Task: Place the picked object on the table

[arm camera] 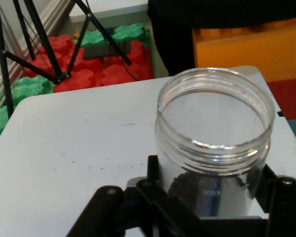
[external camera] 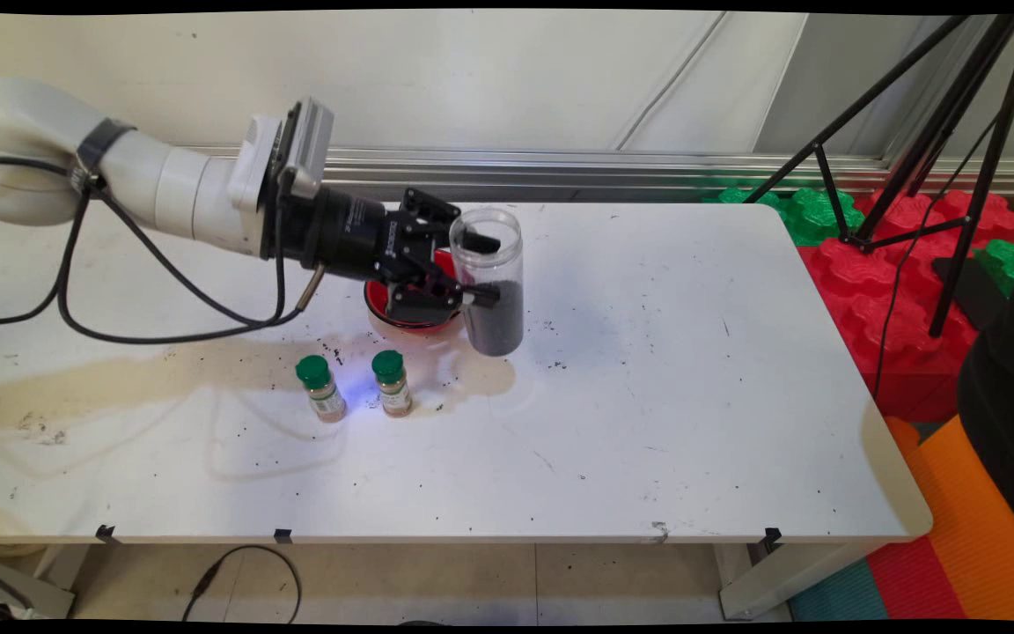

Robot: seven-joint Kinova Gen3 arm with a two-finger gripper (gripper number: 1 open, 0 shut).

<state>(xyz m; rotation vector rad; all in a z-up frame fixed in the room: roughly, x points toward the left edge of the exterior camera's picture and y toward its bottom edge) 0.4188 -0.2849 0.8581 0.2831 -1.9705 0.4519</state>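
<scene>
My black gripper (external camera: 478, 269) is shut on a clear plastic jar (external camera: 490, 280) partly filled with dark grains, held upright just above the white table (external camera: 665, 370). Its lid is off and the open mouth faces up. In the hand view the jar (arm camera: 214, 148) stands right of the middle, with my fingers (arm camera: 155, 185) pressed against both its sides. A red bowl (external camera: 381, 310) sits on the table right behind and below my gripper, mostly hidden by it. Two small spice bottles with green caps (external camera: 322, 387) (external camera: 393, 382) stand in front of the bowl.
Dark grains are scattered on the table around the bowl, and a brownish stain spreads to the left. Off the table's right side lie red and green foam blocks (external camera: 877, 291) and a black tripod (external camera: 938, 150). Black cables hang from the arm.
</scene>
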